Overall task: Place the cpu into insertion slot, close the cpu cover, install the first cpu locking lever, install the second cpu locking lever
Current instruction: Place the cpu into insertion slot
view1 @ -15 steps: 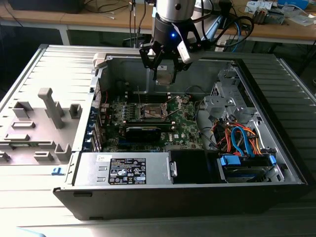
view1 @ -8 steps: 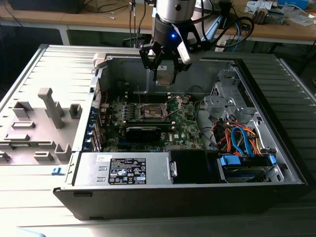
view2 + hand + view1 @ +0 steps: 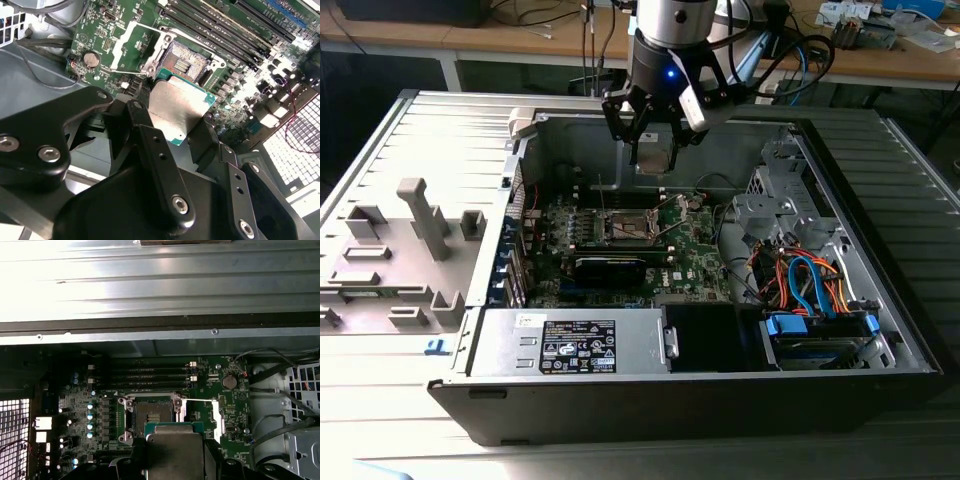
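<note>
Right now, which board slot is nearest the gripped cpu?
The insertion slot, the square shiny-rimmed socket just beyond the cpu; the long black slots lie farther off.

I see the cpu (image 3: 177, 107) only in part: in the second wrist view the fingers (image 3: 152, 145) of the gripper (image 3: 167, 122) cover its two clamped sides, and the first wrist view's edge cuts off the half farthest from the insertion slot (image 3: 150, 415). In both wrist views the cpu overlaps the slot's nearest rim. In the exterior view the slot's inside is too small to make out.
</note>
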Action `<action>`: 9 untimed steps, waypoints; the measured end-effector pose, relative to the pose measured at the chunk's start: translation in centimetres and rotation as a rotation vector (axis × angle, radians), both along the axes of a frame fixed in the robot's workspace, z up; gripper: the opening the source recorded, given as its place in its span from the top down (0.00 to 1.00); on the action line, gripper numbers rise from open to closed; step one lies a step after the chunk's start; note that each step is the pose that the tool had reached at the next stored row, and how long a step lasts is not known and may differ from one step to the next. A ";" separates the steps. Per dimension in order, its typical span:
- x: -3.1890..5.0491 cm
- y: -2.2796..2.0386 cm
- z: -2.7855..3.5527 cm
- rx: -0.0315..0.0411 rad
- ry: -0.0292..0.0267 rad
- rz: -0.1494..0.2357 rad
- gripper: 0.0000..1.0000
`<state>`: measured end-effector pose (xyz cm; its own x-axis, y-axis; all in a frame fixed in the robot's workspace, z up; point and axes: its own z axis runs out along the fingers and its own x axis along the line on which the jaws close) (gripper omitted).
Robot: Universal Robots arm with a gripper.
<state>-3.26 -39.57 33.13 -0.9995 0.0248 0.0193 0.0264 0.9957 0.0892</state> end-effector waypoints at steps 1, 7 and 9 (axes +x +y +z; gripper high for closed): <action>0.00 -0.01 -0.01 0.0000 0.0000 0.000 0.45; 0.00 -0.09 -0.06 0.0000 -0.0001 0.000 0.45; 0.00 -0.11 -0.08 0.0000 0.0000 0.000 0.45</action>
<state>-3.26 -39.68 33.05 -0.9995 0.0248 0.0193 0.0264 0.9957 0.0892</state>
